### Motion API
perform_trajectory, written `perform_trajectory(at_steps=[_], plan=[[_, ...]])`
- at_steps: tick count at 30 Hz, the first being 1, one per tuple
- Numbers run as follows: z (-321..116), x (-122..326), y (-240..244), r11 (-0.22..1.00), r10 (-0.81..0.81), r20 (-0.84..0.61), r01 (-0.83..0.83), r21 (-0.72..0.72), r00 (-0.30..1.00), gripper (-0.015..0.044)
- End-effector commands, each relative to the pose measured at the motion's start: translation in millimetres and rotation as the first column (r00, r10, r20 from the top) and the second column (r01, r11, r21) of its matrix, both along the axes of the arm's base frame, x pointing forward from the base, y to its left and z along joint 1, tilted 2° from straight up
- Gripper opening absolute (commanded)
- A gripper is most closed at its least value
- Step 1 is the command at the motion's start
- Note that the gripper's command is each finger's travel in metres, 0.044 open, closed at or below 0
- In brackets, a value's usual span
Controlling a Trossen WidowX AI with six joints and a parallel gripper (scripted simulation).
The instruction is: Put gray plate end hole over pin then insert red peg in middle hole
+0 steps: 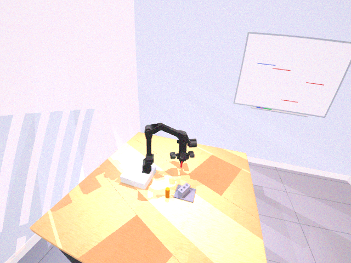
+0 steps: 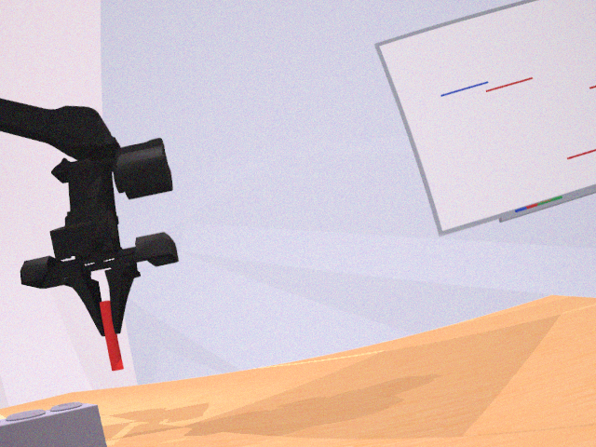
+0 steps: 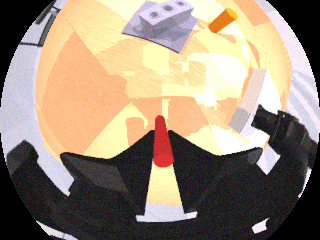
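My gripper (image 1: 181, 161) (image 2: 111, 331) (image 3: 160, 134) is shut on the red peg (image 1: 181, 165) (image 2: 115, 355) (image 3: 163, 152). The peg points downward and leans slightly in the exterior view; its lower end is above the table. The gray plate (image 1: 184, 192) (image 2: 58, 429) (image 3: 163, 20), a thick bar with three round holes in a row, lies on the flat square base (image 1: 191, 197) (image 3: 180, 44). The plate is away from the gripper, at the top of the wrist view. The pin cannot be made out; I cannot tell which end hole is around it.
An orange cylinder (image 1: 167, 193) (image 3: 223, 20) stands beside the square base. The arm is mounted at a white box (image 1: 134, 180) (image 3: 253, 95) on the wooden table (image 1: 119, 209) (image 2: 509, 394). A whiteboard (image 1: 292, 56) (image 2: 495, 129) hangs on the wall behind.
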State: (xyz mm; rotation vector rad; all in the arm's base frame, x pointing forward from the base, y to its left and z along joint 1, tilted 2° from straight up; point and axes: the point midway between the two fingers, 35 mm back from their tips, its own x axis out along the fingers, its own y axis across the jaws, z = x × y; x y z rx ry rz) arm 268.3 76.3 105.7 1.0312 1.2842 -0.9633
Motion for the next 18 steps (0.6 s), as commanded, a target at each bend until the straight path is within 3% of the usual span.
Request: perform_trajectory(at_steps=[1,18], plan=[[-2.2,0.8,-3.8,1.000,0.000,-0.008,0.000,-0.003,1.000,0.0000],[0.6,24.0,-46.6,1.000,0.001,-0.006,-0.001,-0.006,1.000,0.0000]])
